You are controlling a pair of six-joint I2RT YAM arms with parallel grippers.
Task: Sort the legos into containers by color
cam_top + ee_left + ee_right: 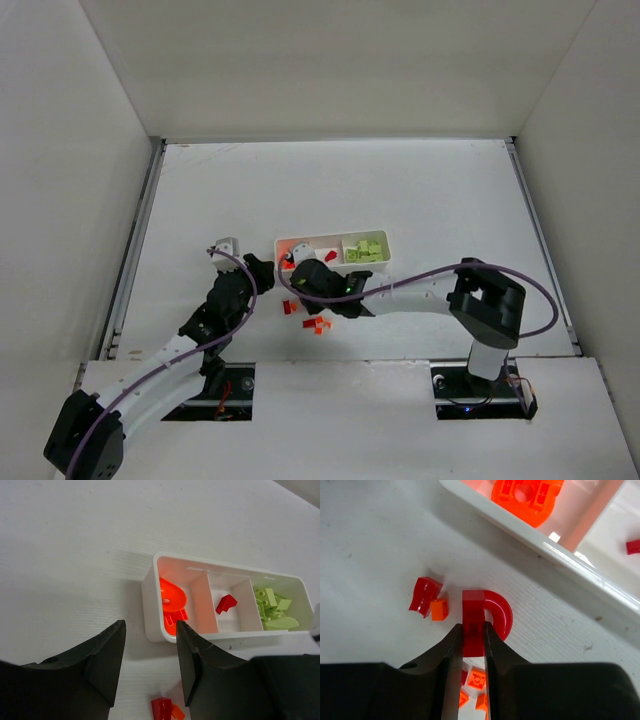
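Note:
The white tray (334, 267) has three compartments. Orange pieces (171, 602) lie in the left one, a red piece (226, 603) in the middle one, and pale green pieces (272, 610) in the right one. My right gripper (472, 630) is shut on a red arch-shaped lego (492, 611), low over the table just in front of the tray's left end (560, 550). My left gripper (150, 630) is open and empty, hovering just left of the tray's left end. In the top view the two grippers, left (262, 274) and right (296, 284), are close together.
Loose legos lie on the table in front of the tray: a small red piece (424, 594) with a small orange one (439, 609) touching it, and several orange pieces (477, 678) under my right fingers. A red and orange pair (162, 709) lies below my left gripper.

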